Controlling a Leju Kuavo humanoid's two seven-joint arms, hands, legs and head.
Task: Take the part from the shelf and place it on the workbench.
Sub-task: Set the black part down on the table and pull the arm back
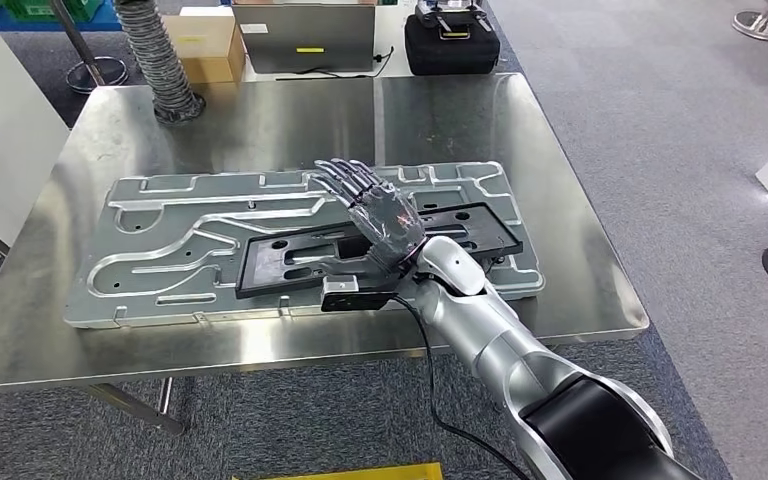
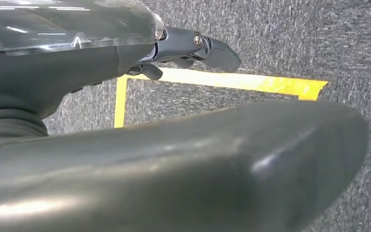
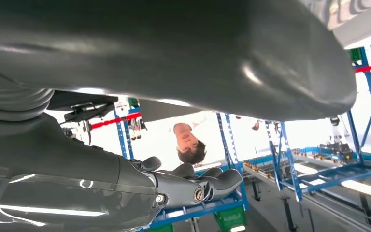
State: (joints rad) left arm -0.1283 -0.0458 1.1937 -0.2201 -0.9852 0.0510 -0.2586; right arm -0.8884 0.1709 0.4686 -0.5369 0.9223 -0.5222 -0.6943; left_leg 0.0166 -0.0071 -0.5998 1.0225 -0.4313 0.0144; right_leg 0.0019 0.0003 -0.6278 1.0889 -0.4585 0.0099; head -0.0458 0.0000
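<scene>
The black flat part (image 1: 290, 263) lies on the large grey metal plate (image 1: 160, 240) on the steel workbench (image 1: 260, 120). My right hand (image 1: 375, 212) hovers above the part with its fingers stretched out and apart, holding nothing. In the right wrist view its thumb and dark fingers (image 3: 207, 186) point out into the hall. My left hand (image 2: 183, 48) hangs over the grey carpet, fingers apart, nothing in it.
A ribbed hose (image 1: 157, 55), a cardboard box (image 1: 205, 45), a laptop (image 1: 305, 35) and a black case (image 1: 450, 42) stand at the workbench's far edge. A person (image 3: 189, 143) and blue racks (image 3: 290, 159) appear in the right wrist view. Yellow floor tape (image 2: 222, 81) lies below the left hand.
</scene>
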